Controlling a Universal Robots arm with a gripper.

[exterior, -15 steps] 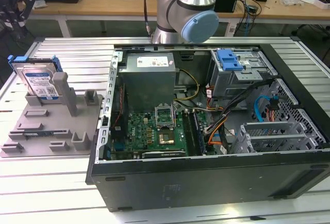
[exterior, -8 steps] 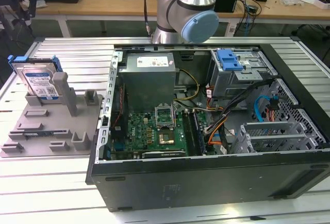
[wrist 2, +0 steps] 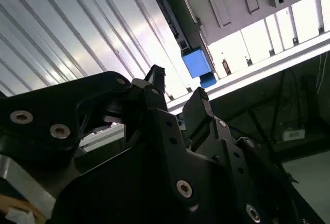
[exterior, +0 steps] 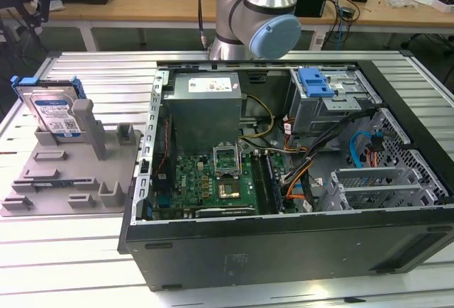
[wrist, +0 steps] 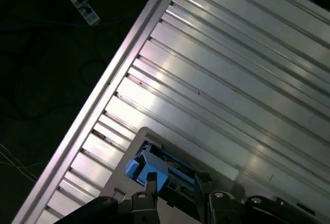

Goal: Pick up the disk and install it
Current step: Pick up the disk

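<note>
The disk (exterior: 57,113) is a silver drive with a white-and-blue label in a blue carrier frame. It leans upright in the grey fixture (exterior: 71,180) at the exterior view's left. In the second wrist view, my gripper (wrist 2: 178,87) is open, its black fingers apart with nothing between them. The disk's blue frame corner (wrist 2: 196,63) lies a little beyond the fingertips, not touched. In the first wrist view, the disk's blue frame (wrist: 147,167) shows just behind my gripper (wrist: 175,182).
An open computer case (exterior: 284,251) lies to the right of the fixture, with a motherboard, a grey power-supply box (exterior: 206,109) and a drive cage with a blue latch (exterior: 316,81). Everything rests on a ribbed aluminium table (exterior: 85,74). Desks with cables stand behind.
</note>
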